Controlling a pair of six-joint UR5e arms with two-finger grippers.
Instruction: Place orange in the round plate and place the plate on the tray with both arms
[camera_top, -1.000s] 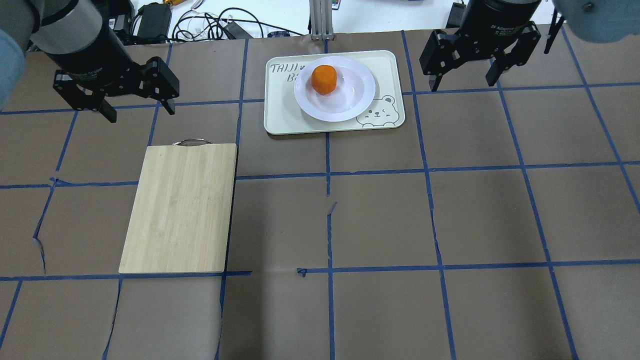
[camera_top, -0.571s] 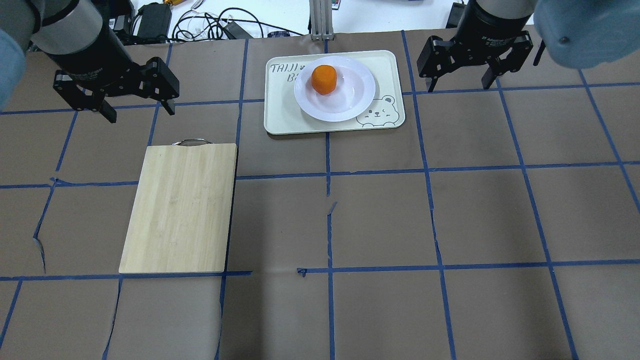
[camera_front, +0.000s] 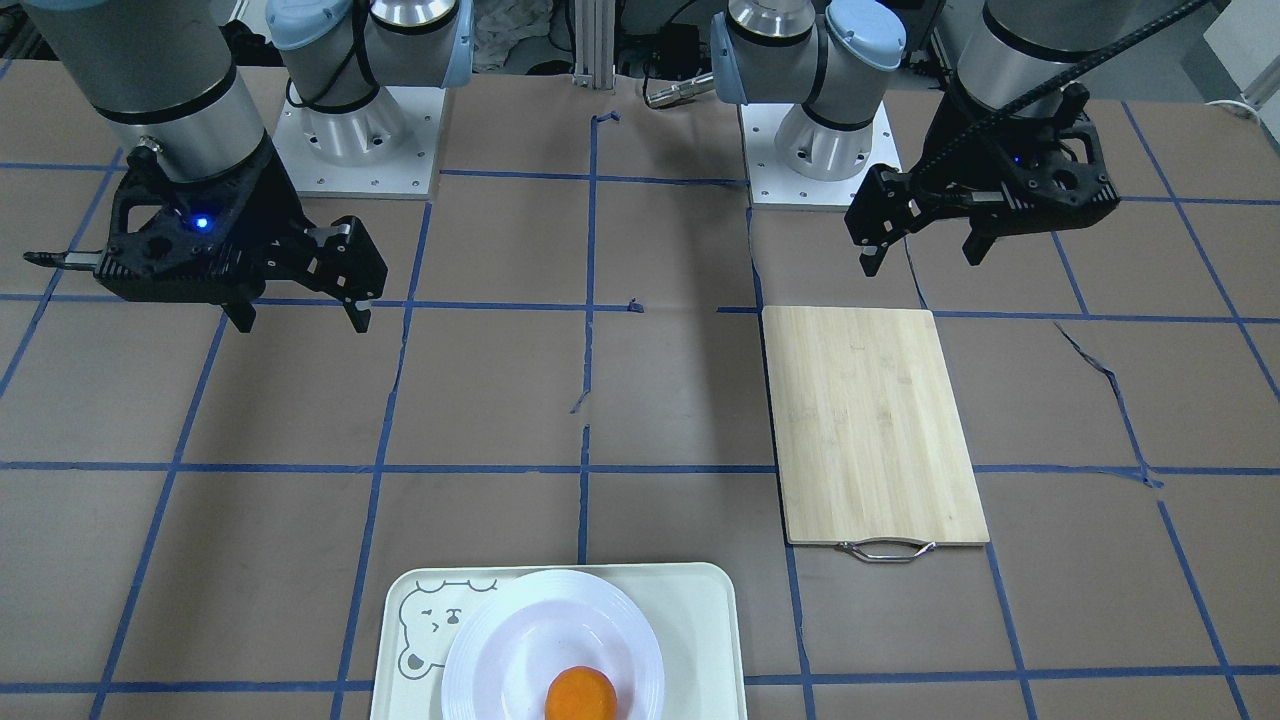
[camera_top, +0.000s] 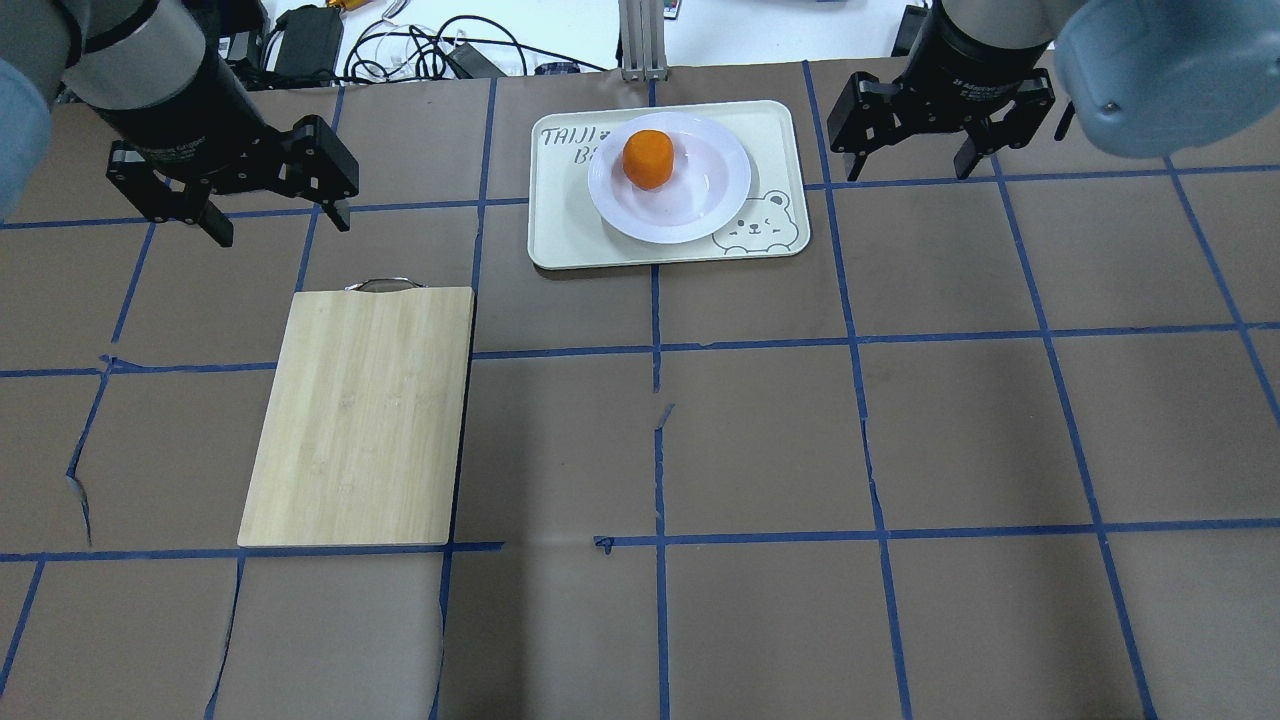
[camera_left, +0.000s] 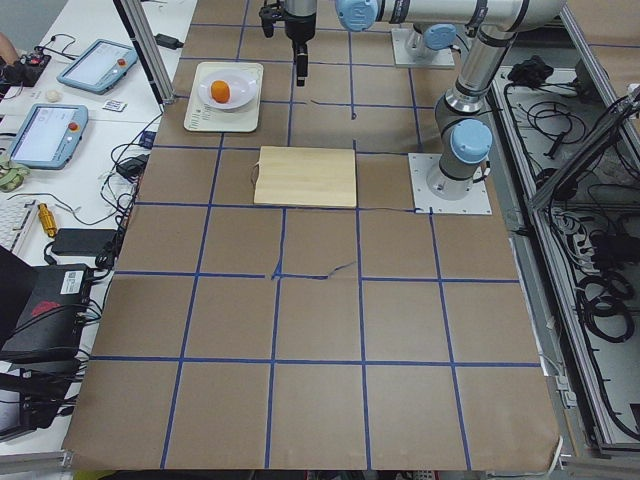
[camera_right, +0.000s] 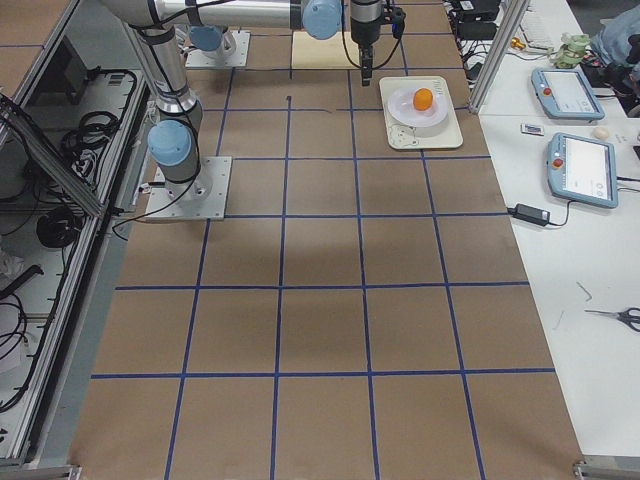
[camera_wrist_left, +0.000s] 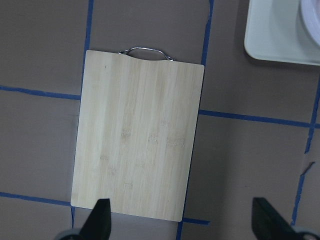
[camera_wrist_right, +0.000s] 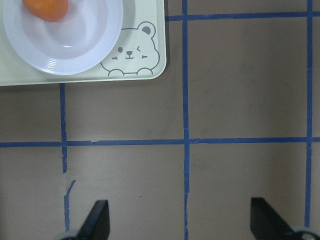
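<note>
The orange (camera_top: 648, 158) sits in the round plate (camera_top: 700, 195), and the plate rests on the cream tray (camera_top: 565, 235) at the far middle of the table. In the front-facing view the orange (camera_front: 580, 694), plate (camera_front: 500, 650) and tray (camera_front: 700, 620) lie at the bottom edge. My left gripper (camera_top: 277, 225) hangs open above the table, left of the tray and apart from it. My right gripper (camera_top: 908, 170) hangs open to the tray's right, holding nothing. The right wrist view shows the plate (camera_wrist_right: 95, 50) and the bear corner of the tray (camera_wrist_right: 150, 70).
A wooden cutting board (camera_top: 360, 415) with a metal handle lies left of centre, below my left gripper. Cables and boxes (camera_top: 400, 45) sit past the far table edge. Tablets (camera_right: 575, 165) lie on the side bench.
My right gripper has come down a little and shifted slightly left. The left gripper, orange, plate and tray have not moved.
</note>
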